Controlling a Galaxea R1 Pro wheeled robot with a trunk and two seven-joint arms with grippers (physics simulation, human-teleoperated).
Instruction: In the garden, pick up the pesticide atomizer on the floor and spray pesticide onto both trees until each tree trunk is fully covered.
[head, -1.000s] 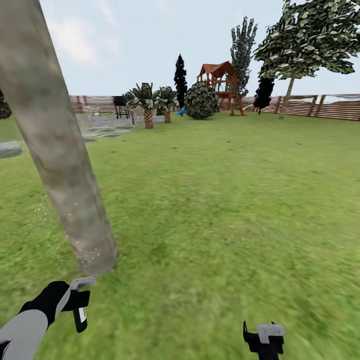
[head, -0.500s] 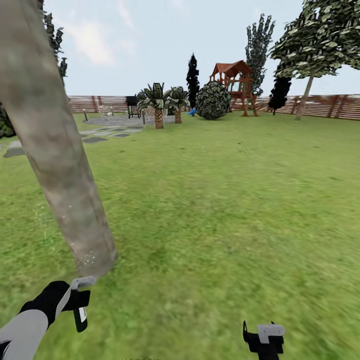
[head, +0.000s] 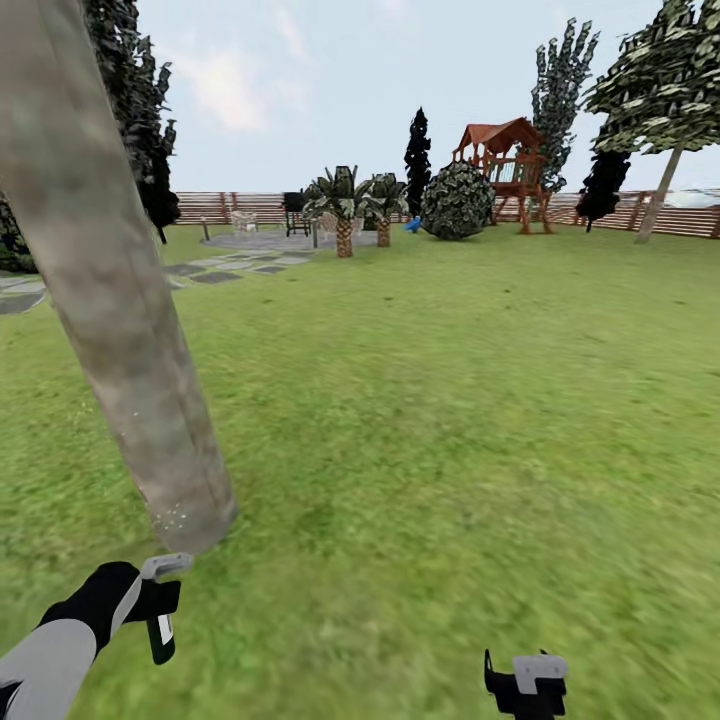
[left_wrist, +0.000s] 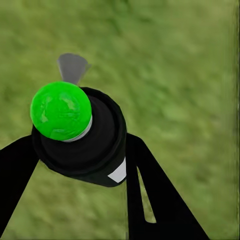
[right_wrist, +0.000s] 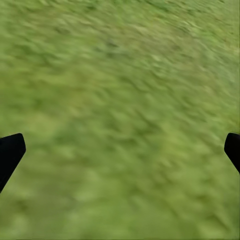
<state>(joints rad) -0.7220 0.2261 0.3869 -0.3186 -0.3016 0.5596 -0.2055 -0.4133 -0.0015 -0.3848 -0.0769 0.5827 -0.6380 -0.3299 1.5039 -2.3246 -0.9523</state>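
Note:
The pesticide atomizer (head: 161, 607) has a light grey nozzle and a dark body. My left gripper (head: 150, 600) is shut on it at the lower left, just in front of the near tree's foot. In the left wrist view the atomizer (left_wrist: 80, 135) shows a green round cap and sits between the two black fingers (left_wrist: 150, 195). The near tree (head: 120, 340) has a thick mottled beige-grey trunk that leans up to the left, with pale specks near its base. A second tree (head: 657, 205) stands far right by the fence. My right gripper (head: 525, 680) is open over grass, fingertips (right_wrist: 11, 152) wide apart.
Lawn stretches ahead and to the right. Far back are two palms (head: 345, 215), a round bush (head: 456, 202), a red wooden play tower (head: 505, 165), black conifers (head: 418, 160), a paved patio (head: 250, 242) with a grill, and a wooden fence (head: 220, 207).
The camera has turned: the distant palms, bush, play tower and far tree have slid to the right in the picture. The near trunk's base and both arms keep their places in view.

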